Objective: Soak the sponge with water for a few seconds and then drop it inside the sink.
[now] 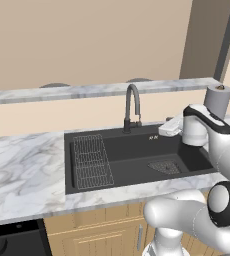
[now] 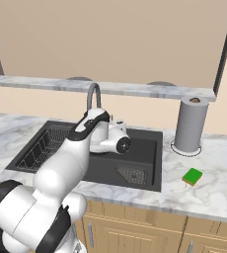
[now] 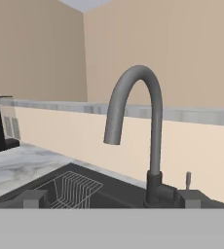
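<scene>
Left base view
Sink (image 1: 137, 150): dark basin set in the marble counter (image 1: 22, 170), near its front edge.
Faucet (image 1: 132, 107): curved grey neck at the sink's back rim, spout facing the basin.
Wire rack (image 1: 90, 161): lies along the left side of the basin.
Drain (image 1: 165, 166): mesh patch toward the right end of the basin floor.
Arm: rises from the lower right and reaches over the sink's right back corner; the hand is turned toward the faucet.
Paper towel roll (image 1: 217, 100): upright near the counter's back right, behind the arm.

Right base view
Sponge (image 2: 192, 176): green block flat on the counter, right of the sink's right rim and in front of the paper towel roll, well apart from the hand.
Paper towel roll: upright on its round base beside the sink's right back corner.
Arm: hand held over the middle of the basin, just in front of the faucet.

Hand view
Gripper (image 3: 114, 198): two dark tips spread wide at the bottom, with nothing between them.
Faucet: straight ahead, spout curving left over the basin.
Wire rack: low at the left inside the basin.
</scene>
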Available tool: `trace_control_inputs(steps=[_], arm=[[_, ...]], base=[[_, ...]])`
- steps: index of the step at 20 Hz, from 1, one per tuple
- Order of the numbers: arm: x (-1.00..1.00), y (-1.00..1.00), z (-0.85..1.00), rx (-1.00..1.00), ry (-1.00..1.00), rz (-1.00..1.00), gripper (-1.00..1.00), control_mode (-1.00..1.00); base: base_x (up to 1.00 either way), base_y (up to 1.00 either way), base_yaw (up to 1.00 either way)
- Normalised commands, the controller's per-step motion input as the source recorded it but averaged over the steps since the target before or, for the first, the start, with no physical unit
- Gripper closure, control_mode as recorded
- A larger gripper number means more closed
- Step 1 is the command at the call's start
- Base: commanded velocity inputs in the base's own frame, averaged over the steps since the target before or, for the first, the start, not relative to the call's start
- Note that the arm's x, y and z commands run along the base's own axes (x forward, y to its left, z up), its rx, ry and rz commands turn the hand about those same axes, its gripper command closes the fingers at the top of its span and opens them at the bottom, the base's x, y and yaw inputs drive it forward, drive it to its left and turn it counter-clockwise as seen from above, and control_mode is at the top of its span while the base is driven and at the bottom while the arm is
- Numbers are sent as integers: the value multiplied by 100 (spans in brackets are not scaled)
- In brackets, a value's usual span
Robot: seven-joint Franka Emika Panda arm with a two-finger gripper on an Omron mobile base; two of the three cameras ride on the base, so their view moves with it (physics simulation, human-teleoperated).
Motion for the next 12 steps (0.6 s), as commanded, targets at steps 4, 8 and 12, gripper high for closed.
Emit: trace_control_inputs(steps=[4,8,12], arm=[[7,0,0,0,0,0,-100,-100],[9,0,0,0,0,0,-100,-100],[10,0,0,0,0,0,-100,-100]], base=[[0,0,0],[0,0,0],[0,0,0]])
